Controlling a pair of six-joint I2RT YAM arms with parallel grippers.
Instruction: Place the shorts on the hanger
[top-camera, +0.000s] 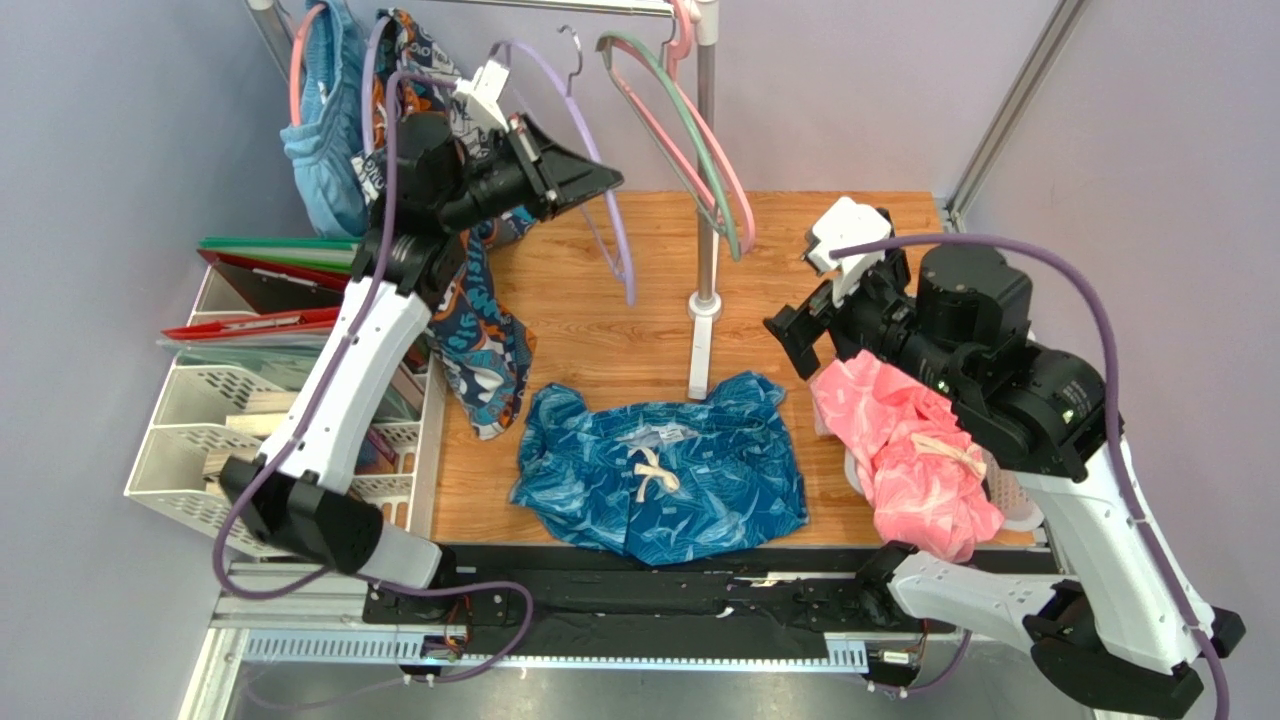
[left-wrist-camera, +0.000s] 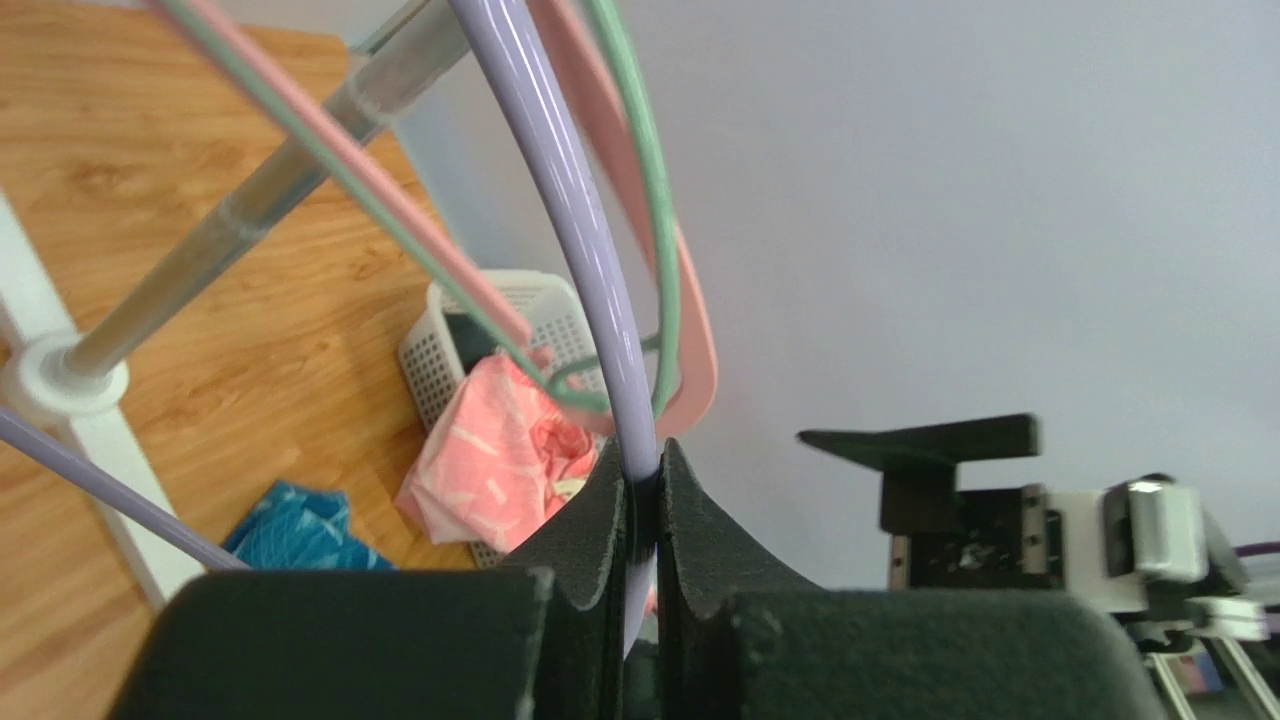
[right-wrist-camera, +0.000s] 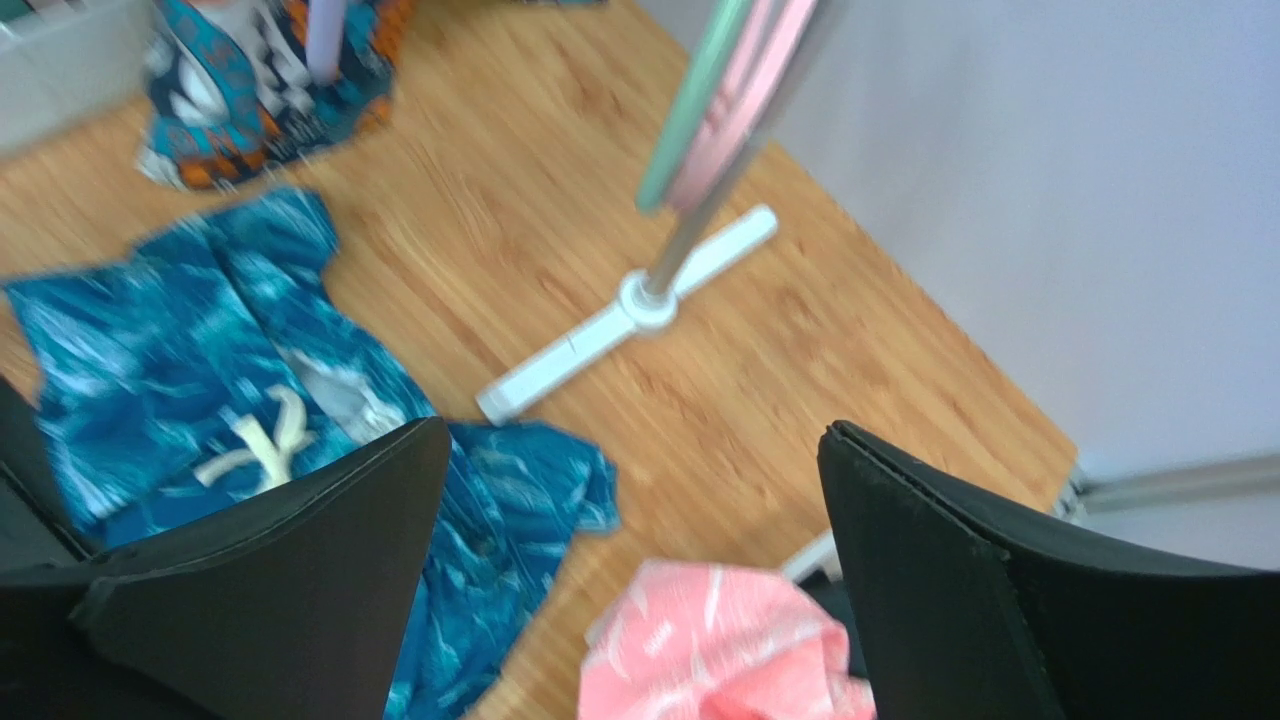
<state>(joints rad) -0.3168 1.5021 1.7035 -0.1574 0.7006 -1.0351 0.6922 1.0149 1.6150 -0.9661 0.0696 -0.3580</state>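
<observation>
left pincer (left-wrist-camera: 643, 459) pinches the hanger (left-wrist-camera: 559, 195) — shorts (right-wrist-camera: 150, 375) blurred in right wrist view

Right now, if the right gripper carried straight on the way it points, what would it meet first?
Most likely the wooden table, between the shorts and the pink garment. The right gripper is open and nothing shows in its gap before that, though depth is unclear.

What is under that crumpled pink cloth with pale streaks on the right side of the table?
A white slotted plastic basket; the pink cloth heaps over it, leaving only its rim and wall showing. Whatever else lies inside is covered.
</observation>
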